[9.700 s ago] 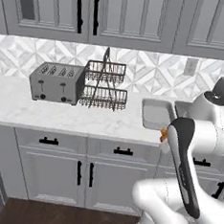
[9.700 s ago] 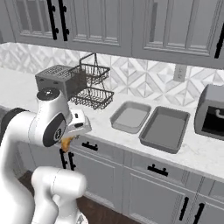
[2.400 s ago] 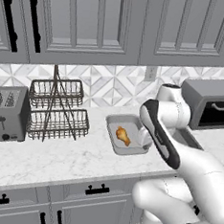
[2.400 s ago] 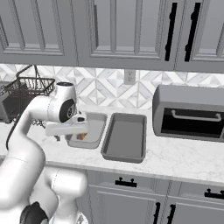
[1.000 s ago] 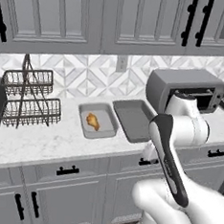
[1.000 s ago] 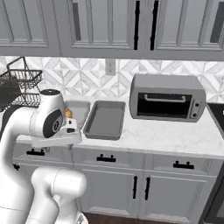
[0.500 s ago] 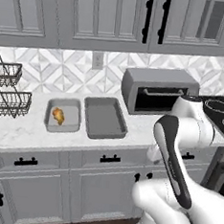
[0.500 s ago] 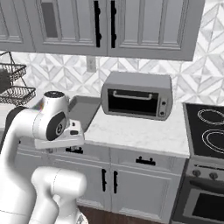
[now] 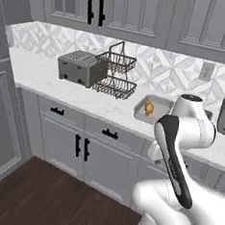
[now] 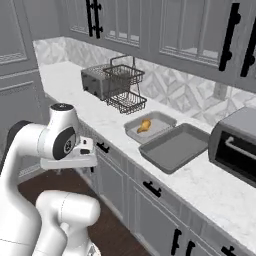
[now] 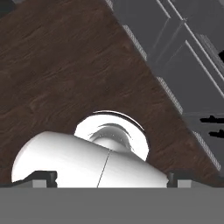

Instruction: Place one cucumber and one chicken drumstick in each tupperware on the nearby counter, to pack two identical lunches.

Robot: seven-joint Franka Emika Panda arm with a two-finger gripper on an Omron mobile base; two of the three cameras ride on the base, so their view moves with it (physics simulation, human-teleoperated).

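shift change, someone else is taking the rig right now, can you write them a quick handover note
Gripper: open and empty, pointing down at the dark wood floor, off the counter.
Smaller, lighter tupperware: holds one chicken drumstick, no cucumber.
Larger, darker tupperware, beside it toward the toaster oven: holds nothing.
Done: one drumstick packed.
Left: a second drumstick for the larger tray and a cucumber for each tray. None of these three pieces is in sight on this stretch of counter, so they must be found first.
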